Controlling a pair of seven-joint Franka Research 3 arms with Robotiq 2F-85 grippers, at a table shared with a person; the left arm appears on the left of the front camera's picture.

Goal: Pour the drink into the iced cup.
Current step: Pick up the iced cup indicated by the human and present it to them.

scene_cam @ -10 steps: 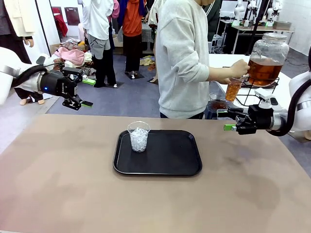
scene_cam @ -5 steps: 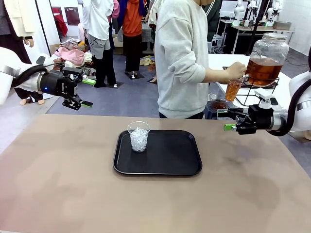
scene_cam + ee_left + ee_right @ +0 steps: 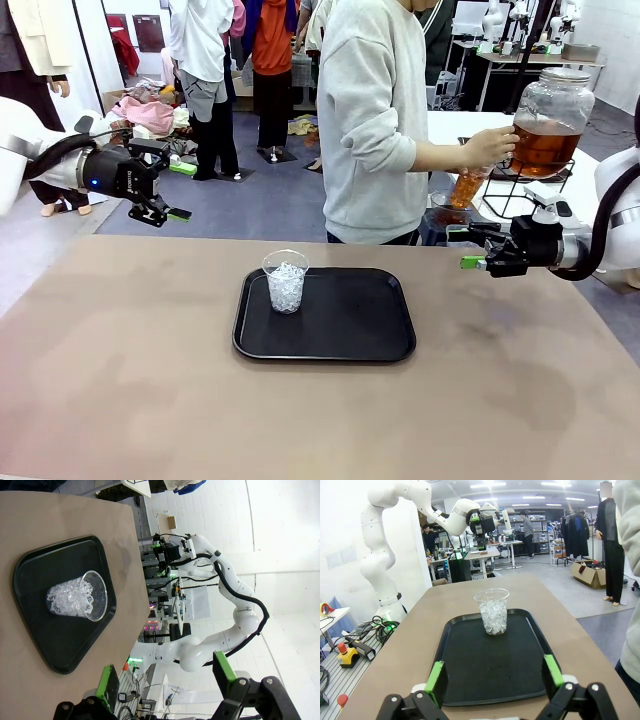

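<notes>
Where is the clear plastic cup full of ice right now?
In the front view, the clear plastic cup of ice stands upright on the left part of the black rectangular tray, in the middle of the brown table.

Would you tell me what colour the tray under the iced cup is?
Black. The tray shows best in the front view.

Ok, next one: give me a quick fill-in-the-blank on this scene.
1. The cup on the black tray holds ____.
2. The robot's left hand and right hand both stand ____, holding nothing.
3. In the front view, the jar of brown drink stands at the picture's far ____.
Missing words: ice; open; right.
</notes>
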